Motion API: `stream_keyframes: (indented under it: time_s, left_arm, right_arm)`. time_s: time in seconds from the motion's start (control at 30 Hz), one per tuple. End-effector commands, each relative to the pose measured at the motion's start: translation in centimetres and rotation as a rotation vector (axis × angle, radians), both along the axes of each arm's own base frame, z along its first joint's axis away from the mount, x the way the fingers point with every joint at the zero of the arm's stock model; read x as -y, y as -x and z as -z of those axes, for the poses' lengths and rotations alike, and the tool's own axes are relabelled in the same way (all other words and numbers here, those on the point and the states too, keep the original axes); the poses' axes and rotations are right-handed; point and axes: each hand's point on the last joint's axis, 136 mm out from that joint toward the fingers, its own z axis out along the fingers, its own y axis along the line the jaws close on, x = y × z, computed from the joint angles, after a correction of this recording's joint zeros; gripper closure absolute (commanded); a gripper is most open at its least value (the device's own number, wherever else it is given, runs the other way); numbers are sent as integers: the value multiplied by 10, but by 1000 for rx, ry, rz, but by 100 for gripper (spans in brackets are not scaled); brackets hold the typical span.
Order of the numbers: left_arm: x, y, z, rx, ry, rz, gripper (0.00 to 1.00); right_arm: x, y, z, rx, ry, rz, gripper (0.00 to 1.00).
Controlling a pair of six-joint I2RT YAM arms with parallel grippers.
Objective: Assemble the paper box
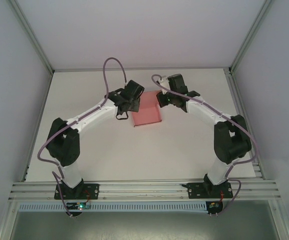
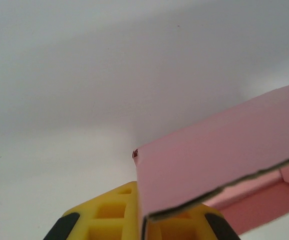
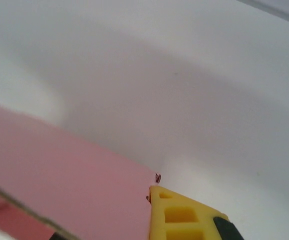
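In the middle of the top view, my left gripper (image 1: 130, 106) pinches the pink paper box (image 1: 147, 116), and so does my right gripper (image 1: 161, 99).

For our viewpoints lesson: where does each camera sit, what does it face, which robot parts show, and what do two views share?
Top external: above, behind bases, looking down at table; both arms.
Left wrist: on left arm, facing paper box; yellow fingers.
Right wrist: on right arm, facing it too; one yellow finger.
Shared: the paper box.
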Motion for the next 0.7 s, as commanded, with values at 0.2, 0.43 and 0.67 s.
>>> stream_keyframes:
  time_s: [0.2,0.43,0.67]
  left_arm:
    - [32,-29,6,46,171,-84,95]
    - [29,-14,32,18,290,-152,95]
    - [31,-6,38,38,396,-168,95]
  right_arm:
    - [-42,-23,-21,57,-293,201,100]
    - [-29,1,-5,141,-227,218,100]
    - [-32,25,2,197,-242,202,100]
